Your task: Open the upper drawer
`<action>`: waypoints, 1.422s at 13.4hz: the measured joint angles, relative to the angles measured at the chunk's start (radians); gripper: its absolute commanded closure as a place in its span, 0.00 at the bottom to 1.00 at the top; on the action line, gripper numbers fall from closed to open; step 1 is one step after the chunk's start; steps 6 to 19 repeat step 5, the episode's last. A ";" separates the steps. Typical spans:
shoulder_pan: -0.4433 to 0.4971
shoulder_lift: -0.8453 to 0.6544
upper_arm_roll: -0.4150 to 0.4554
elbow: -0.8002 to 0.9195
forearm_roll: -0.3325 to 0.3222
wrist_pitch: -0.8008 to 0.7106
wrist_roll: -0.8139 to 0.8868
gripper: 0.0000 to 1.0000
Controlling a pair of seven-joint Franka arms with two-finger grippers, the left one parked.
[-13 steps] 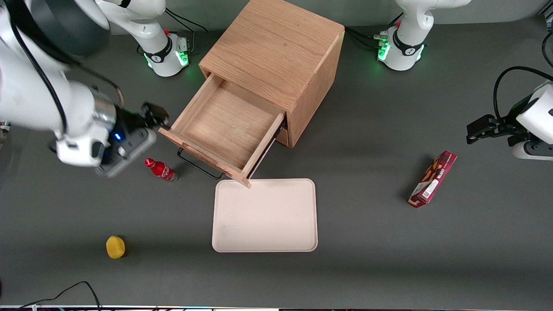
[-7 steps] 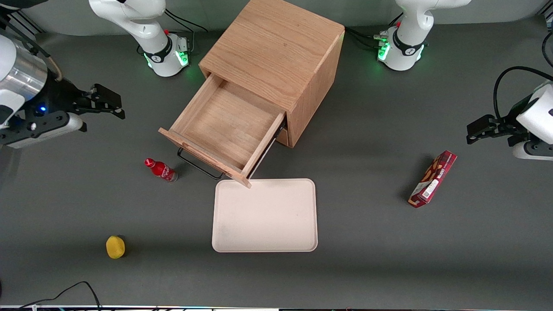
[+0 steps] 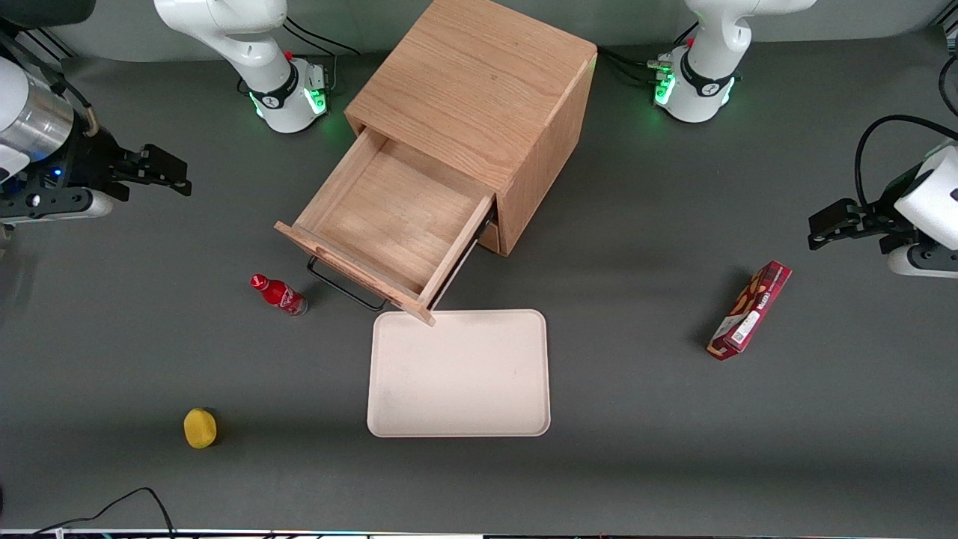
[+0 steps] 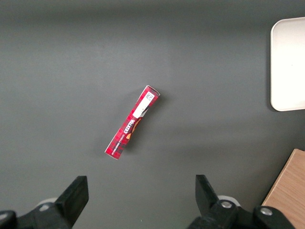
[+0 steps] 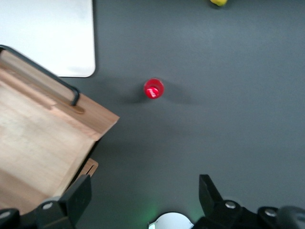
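The shallow light-oak upper drawer [image 3: 389, 224] with its long black wire handle [image 3: 346, 288] stands pulled out of the wooden cabinet [image 3: 479, 97]; the black two-finger gripper [image 3: 168, 171] hangs well apart toward the working arm's end, fingers spread wide, holding nothing.

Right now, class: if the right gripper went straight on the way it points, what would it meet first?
Probably bare table: the open gripper points downward, with the red bottle and upper drawer off to the side. Depth is unclear.

A high front camera looks steeply down on the whole bench [image 3: 636, 464]. The right wrist camera looks straight down past its gripper [image 5: 143, 200], spread wide, sharing the open upper drawer [image 3: 385, 221], bottle [image 5: 153, 89] and tray [image 5: 47, 36]. The left wrist camera shares the tray and box [image 4: 132, 122].
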 measured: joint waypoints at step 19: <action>0.004 -0.024 -0.003 -0.034 -0.046 0.047 0.000 0.00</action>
